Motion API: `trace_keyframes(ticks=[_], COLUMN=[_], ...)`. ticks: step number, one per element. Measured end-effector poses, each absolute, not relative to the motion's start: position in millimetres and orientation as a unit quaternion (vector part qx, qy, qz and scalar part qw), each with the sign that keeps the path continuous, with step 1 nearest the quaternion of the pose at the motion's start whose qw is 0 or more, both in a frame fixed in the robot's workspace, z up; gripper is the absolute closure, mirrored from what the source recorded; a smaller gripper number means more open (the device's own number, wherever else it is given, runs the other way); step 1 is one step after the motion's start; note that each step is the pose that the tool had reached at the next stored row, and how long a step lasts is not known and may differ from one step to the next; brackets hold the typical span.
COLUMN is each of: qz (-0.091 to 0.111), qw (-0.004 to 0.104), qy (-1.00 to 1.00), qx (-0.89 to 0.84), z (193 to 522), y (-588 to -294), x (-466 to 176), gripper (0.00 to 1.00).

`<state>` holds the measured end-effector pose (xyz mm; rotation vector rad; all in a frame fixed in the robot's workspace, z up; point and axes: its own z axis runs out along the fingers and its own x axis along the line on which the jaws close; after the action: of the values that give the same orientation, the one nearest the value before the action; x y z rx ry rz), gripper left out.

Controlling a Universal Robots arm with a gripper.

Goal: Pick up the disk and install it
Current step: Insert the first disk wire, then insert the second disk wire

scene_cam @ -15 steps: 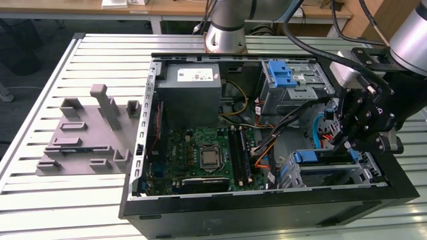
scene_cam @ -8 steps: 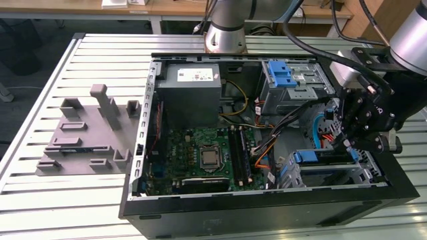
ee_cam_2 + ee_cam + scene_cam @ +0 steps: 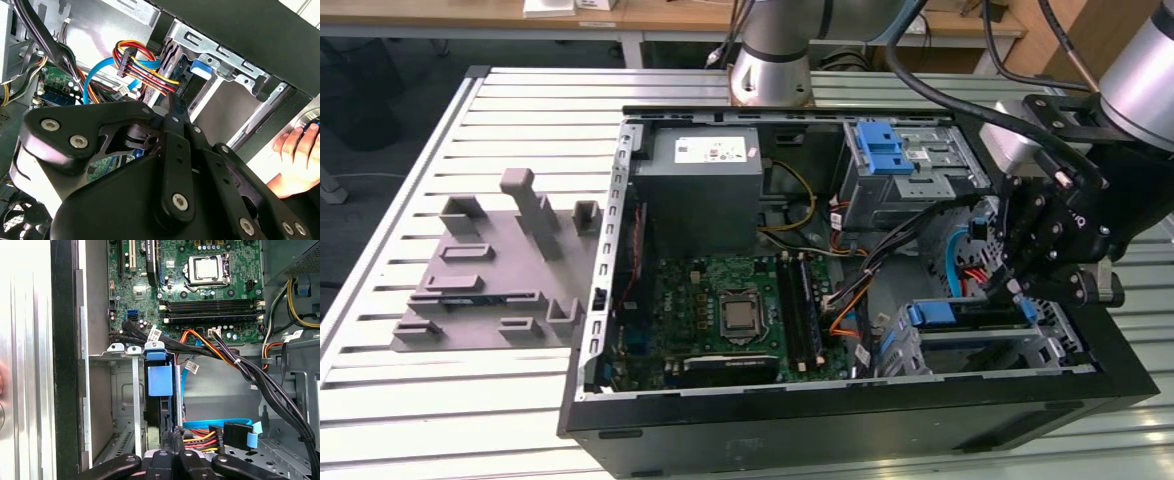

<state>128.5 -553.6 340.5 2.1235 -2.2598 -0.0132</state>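
Note:
The disk [image 3: 159, 377] stands on edge in a slot of the drive bay [image 3: 987, 345] at the case's front corner, on the exterior view's right. Its blue bracket tab [image 3: 937, 313] faces up, and the blue bracket [image 3: 200, 68] is also seen in the second wrist view. My gripper [image 3: 1003, 290] hangs over the bay. Its two thin black fingers are shut together [image 3: 173, 434], with the tips at the disk's dark end edge. Nothing shows between the fingers [image 3: 173, 105]. I cannot tell whether the tips touch the disk.
The open computer case [image 3: 607, 300] lies on a slatted table [image 3: 454, 400]. Inside are the motherboard [image 3: 734, 310], a grey power supply box [image 3: 707, 165], a grey cage with a blue latch [image 3: 887, 150] and cable bundles [image 3: 235, 362]. A grey fixture [image 3: 494, 270] sits on the exterior view's left. A person's hand [image 3: 300, 155] rests outside the case.

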Motion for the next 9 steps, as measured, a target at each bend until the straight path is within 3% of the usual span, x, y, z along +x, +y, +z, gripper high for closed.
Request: trace_keyframes(ticks=[9], qz=[-0.004], qw=[0.02], qy=[-0.729], qx=[0.685], z=[341.0], y=[-553.6], x=[128.5], gripper=[0.89])
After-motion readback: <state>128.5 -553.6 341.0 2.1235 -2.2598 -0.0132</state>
